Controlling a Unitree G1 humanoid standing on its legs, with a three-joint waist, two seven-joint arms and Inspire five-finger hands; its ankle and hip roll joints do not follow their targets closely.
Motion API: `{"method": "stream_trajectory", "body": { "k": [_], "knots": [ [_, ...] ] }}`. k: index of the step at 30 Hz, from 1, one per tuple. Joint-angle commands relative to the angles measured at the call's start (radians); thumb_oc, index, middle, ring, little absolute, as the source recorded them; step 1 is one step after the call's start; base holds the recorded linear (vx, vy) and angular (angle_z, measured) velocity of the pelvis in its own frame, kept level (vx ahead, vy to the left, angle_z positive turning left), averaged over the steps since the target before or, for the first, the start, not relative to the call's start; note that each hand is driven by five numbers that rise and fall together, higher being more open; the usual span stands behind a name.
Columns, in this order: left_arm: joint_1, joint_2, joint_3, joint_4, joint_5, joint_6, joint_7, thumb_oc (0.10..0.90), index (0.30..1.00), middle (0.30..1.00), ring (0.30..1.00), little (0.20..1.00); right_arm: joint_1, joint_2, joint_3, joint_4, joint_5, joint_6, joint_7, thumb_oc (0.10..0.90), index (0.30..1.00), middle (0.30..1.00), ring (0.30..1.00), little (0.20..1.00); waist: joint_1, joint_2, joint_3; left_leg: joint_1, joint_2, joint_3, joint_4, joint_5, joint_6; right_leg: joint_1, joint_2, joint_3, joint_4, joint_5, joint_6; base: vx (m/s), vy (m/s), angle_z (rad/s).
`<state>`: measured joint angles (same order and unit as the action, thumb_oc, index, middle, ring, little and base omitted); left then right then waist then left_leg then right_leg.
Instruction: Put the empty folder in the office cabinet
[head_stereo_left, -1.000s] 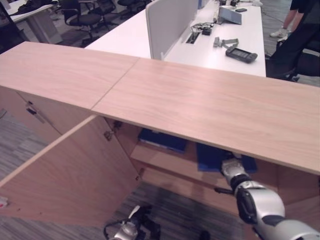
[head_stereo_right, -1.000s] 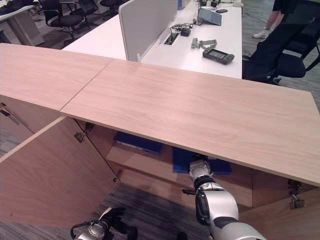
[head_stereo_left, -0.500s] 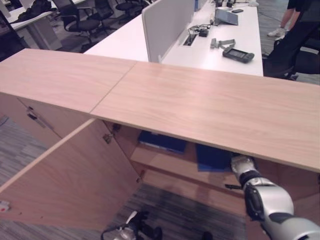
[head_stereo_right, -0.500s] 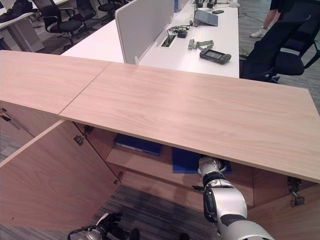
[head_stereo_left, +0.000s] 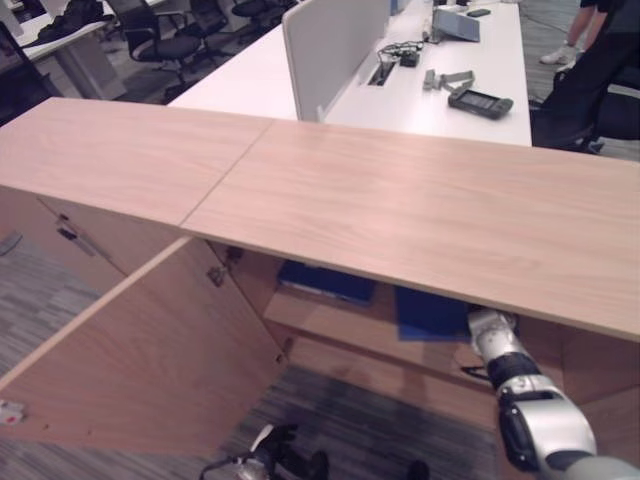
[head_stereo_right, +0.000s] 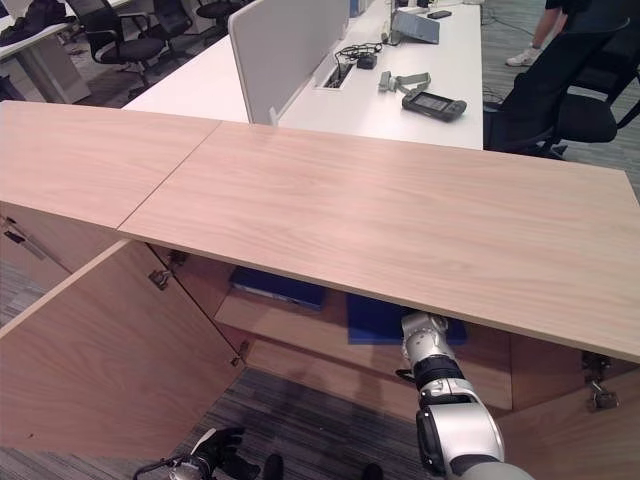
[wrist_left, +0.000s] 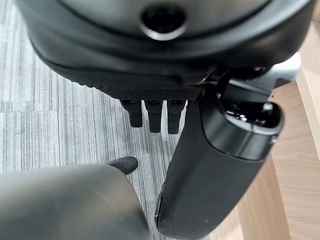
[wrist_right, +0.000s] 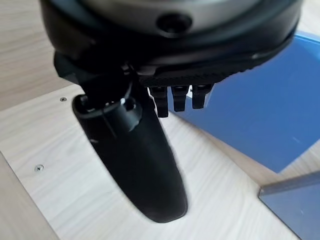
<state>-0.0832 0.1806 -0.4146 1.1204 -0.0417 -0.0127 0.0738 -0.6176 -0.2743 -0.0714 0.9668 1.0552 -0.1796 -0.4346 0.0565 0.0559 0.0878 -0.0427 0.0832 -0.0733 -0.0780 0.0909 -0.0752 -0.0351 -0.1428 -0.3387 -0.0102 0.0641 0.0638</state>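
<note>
The left hand (head_stereo_right: 215, 452) hung relaxed and empty over the carpet. The right hand (wrist_right: 150, 150), fingers straight and holding nothing, hovered inside the open office cabinet (head_stereo_left: 400, 200), just beside the blue folder (wrist_right: 255, 115) lying flat on its shelf (wrist_right: 90, 190).

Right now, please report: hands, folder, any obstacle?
Right hand open inside cabinet, off the blue folder lying on the shelf. Left hand open, low over floor. Nothing blocking.
</note>
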Motion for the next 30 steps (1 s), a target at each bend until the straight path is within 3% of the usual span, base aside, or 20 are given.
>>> {"method": "stream_trajectory", "body": {
  "k": [1,3,7,8,11,14,20,30],
  "knots": [
    [-0.046,0.017,-0.028,0.037,0.034,-0.038,0.002,0.8,0.9,0.9,0.9,0.9,-0.066,-0.017,-0.002,-0.063,-0.025,-0.086,0.082,0.8,0.9,0.9,0.9,0.9,0.021,-0.047,-0.02,0.055,0.033,0.011,0.002,-0.135,-0.036,-0.004,-0.087,0.076,0.142,-0.124,0.111,0.0,-0.015,0.07],
    [-0.037,0.008,-0.001,0.033,0.037,-0.026,0.005,0.8,0.9,0.9,0.9,0.9,0.112,0.05,0.057,-0.258,-0.098,-0.084,0.105,0.8,0.9,0.9,0.9,0.9,0.003,-0.054,-0.026,0.063,0.037,0.023,0.002,-0.134,-0.037,-0.002,-0.083,0.086,0.132,-0.119,0.112,0.0,0.007,-0.06],
    [-0.025,-0.003,0.043,0.045,0.06,-0.026,0.01,0.8,0.9,0.9,0.9,0.9,0.32,0.041,0.121,-0.431,-0.286,-0.044,0.144,0.8,0.9,0.9,0.9,0.9,-0.026,-0.058,-0.045,0.077,0.04,0.042,0.0,-0.134,-0.037,0.005,-0.079,0.095,0.118,-0.111,0.112,0.0,0.02,-0.16],
    [-0.031,-0.006,0.063,0.045,0.063,-0.028,0.012,0.8,0.9,0.9,0.9,0.9,0.379,0.015,0.165,-0.475,-0.443,-0.002,0.141,0.4,0.3,0.3,0.3,0.3,-0.038,-0.059,-0.052,0.084,0.042,0.051,0.0,-0.134,-0.038,0.008,-0.078,0.1,0.112,-0.107,0.114,0.02,0.024,-0.13],
    [-0.036,-0.011,0.085,0.045,0.072,-0.03,0.016,0.8,0.9,0.9,0.9,0.9,0.452,-0.036,0.205,-0.553,-0.692,0.051,0.146,0.4,0.3,0.3,0.3,0.3,-0.051,-0.059,-0.058,0.093,0.045,0.06,-0.002,-0.134,-0.037,0.015,-0.075,0.106,0.104,-0.104,0.115,0.01,0.017,-0.23],
    [-0.03,-0.012,0.111,0.059,0.099,-0.044,0.009,0.8,0.9,0.9,0.9,0.9,0.511,-0.097,0.214,-0.632,-0.913,0.043,0.146,0.4,0.3,0.3,0.3,0.3,-0.064,-0.062,-0.061,0.108,0.046,0.071,-0.003,-0.137,-0.037,0.026,-0.073,0.113,0.095,-0.102,0.118,0.0,0.022,-0.15],
    [-0.013,-0.02,0.131,0.079,0.131,-0.056,-0.007,0.8,0.9,0.9,0.9,0.9,0.585,-0.153,0.232,-0.73,-1.056,0.027,0.18,0.4,0.3,0.3,0.3,0.3,-0.075,-0.066,-0.073,0.111,0.045,0.081,-0.007,-0.136,-0.037,0.032,-0.074,0.125,0.064,-0.083,0.122,0.0,0.007,-0.02],
    [0.021,-0.008,0.126,0.068,0.152,-0.066,-0.032,0.8,0.9,0.9,0.9,0.9,0.572,-0.202,0.305,-0.696,-1.194,0.033,0.213,0.4,0.3,0.3,0.3,0.3,-0.063,-0.074,-0.07,0.13,0.051,0.09,-0.007,-0.141,-0.036,0.043,-0.068,0.132,0.065,-0.087,0.122,0.0,0.0,0.0]
  ]
}}
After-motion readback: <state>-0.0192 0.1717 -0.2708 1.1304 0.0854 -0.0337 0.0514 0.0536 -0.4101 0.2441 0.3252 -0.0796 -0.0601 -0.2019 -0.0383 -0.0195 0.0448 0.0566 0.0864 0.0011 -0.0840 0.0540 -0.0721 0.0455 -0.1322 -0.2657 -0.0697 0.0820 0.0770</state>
